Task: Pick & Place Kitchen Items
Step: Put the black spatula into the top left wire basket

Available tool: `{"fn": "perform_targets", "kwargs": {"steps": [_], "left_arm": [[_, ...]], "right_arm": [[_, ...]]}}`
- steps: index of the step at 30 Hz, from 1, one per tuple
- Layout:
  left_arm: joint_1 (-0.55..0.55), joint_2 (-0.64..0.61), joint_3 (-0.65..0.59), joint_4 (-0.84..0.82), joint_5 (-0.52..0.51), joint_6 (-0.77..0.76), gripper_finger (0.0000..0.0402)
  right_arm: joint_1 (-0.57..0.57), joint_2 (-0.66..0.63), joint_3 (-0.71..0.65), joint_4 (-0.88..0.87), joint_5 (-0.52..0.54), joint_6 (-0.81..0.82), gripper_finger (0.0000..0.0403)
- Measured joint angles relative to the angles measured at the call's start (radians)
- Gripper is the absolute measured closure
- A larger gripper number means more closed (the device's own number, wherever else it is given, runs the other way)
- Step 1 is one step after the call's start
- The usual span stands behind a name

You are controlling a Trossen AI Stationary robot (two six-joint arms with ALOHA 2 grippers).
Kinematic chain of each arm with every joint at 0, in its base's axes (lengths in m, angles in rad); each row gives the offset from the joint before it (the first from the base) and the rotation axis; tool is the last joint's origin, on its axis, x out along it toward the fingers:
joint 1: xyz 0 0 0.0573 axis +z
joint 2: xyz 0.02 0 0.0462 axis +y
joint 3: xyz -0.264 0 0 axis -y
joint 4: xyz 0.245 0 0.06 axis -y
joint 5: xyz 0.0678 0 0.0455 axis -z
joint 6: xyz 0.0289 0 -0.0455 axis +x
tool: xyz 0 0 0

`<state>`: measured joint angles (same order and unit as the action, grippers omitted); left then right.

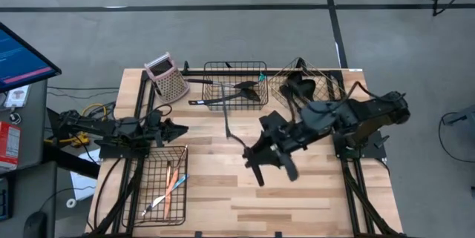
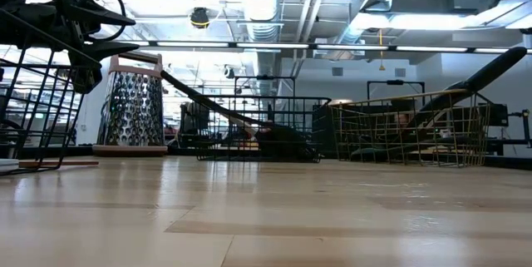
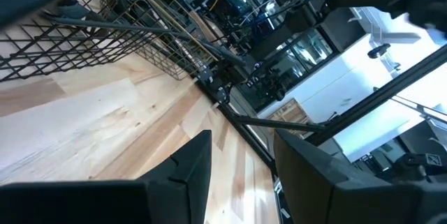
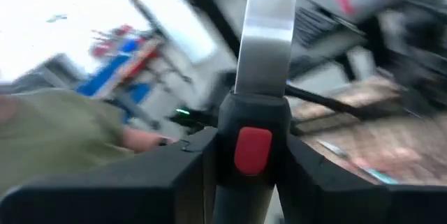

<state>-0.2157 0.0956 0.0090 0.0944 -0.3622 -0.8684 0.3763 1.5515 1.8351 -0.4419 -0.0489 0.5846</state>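
Note:
My right gripper point(image 1: 260, 151) is over the middle of the table, shut on a tool with a black handle, a red button point(image 4: 253, 151) and a flat silver shaft point(image 1: 227, 119). Black long-handled utensils lie in the black wire basket point(image 1: 235, 84) at the far middle and in the gold wire basket point(image 1: 306, 82) at the far right. One handle point(image 2: 486, 69) sticks out over the gold basket's rim. Small orange and teal tools point(image 1: 172, 186) lie in the near-left basket point(image 1: 152, 193). My left gripper point(image 1: 177, 128) is open and empty at the left. My right gripper pinches the tool's black handle point(image 4: 253, 123) between its two fingers, at the end where the silver shaft begins, just by the red button. The silver shaft point(image 4: 267, 28) sticks out beyond the fingers toward the far middle basket. The handle's other end is hidden below the fingers.
A pink-topped metal grater point(image 1: 167, 78) stands at the far left, also in the low view point(image 2: 131, 109). The three baskets line the far edge and the near left. Bare wood point(image 1: 297, 201) lies in the near middle and right. A person in green point(image 4: 49, 133) shows beyond the table.

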Motion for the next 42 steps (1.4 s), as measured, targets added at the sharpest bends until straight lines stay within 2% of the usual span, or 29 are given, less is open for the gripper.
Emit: {"fn": "perform_targets", "kwargs": {"steps": [5,9,12,16,20,26,30,34,42], "left_arm": [[0.0,0.003,0.0,0.001,0.0,0.006,0.0263],[0.0,0.007,0.0,0.001,-0.001,0.019,0.0263],[0.0,0.007,0.0,0.002,0.0,0.019,0.0263],[0.0,0.007,0.0,0.005,0.0,0.019,0.0263],[0.0,0.007,0.0,0.005,0.0,0.019,0.0263],[0.0,0.027,-0.001,0.008,0.0,0.004,0.0263],[0.0,0.041,-0.001,0.013,0.0,-0.003,0.0263],[0.0,0.05,-0.001,0.014,0.0,-0.004,0.0263],[0.0,0.05,-0.001,0.02,0.0,-0.004,0.0263]], "right_arm": [[-0.002,0.01,0.002,0.042,-0.033,-0.019,0.0305],[-0.05,0.018,-0.001,0.029,0.025,-0.019,0.0305],[-0.13,0.023,0.0,-0.007,0.073,-0.048,0.0305],[-0.283,0.056,0.004,-0.065,0.083,-0.063,0.0305],[-0.43,0.107,0.0,-0.222,0.071,-0.017,0.0305],[-0.594,0.214,0.0,-0.525,-0.009,0.063,0.0305],[-0.659,0.287,0.0,-0.646,-0.06,0.071,0.0305],[-0.699,0.353,0.0,-0.72,-0.112,0.049,0.0305],[-0.749,0.429,0.0,-0.723,-0.216,0.052,0.0305]]}}
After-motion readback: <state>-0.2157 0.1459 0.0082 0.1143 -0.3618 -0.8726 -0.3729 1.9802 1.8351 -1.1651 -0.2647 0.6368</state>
